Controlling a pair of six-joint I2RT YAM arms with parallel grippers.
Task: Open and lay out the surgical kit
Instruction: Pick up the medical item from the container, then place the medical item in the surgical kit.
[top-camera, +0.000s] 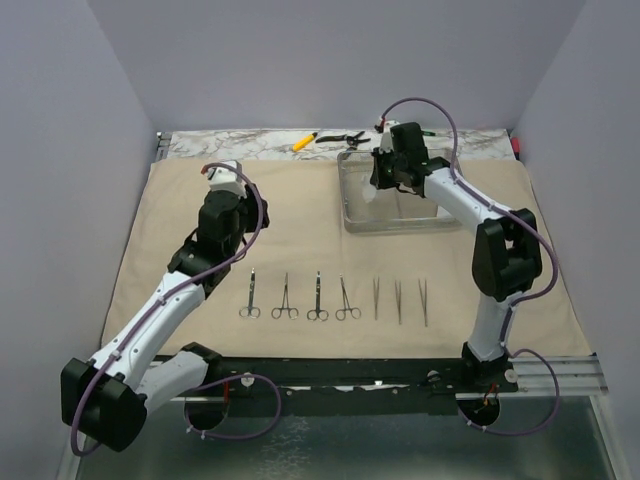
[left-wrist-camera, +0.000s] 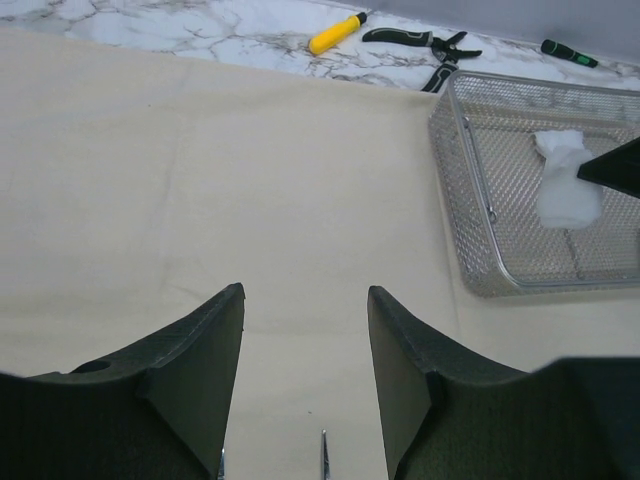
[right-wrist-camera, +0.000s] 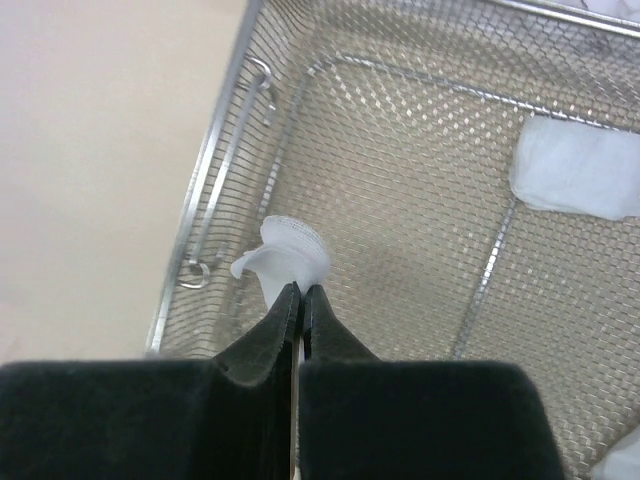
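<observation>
The beige cloth wrap (top-camera: 300, 220) lies spread flat over the table. Several ring-handled clamps (top-camera: 285, 298) and three tweezers (top-camera: 398, 298) lie in a row on its near part. The mesh-walled tray (top-camera: 395, 222) sits at the back right. My right gripper (right-wrist-camera: 301, 290) is over the tray's left side, shut on a white gauze ball (right-wrist-camera: 290, 252) at its fingertips. Another gauze piece (right-wrist-camera: 580, 170) lies on the tray floor. My left gripper (left-wrist-camera: 305, 300) hangs open over bare cloth, holding nothing, with clamp tips just below it.
A yellow-handled tool (top-camera: 305, 141) and black-handled pliers (top-camera: 342, 137) lie on the marble strip (top-camera: 250, 143) behind the cloth. A green-handled tool (left-wrist-camera: 570, 52) lies beyond the tray. Walls close in on both sides and at the back.
</observation>
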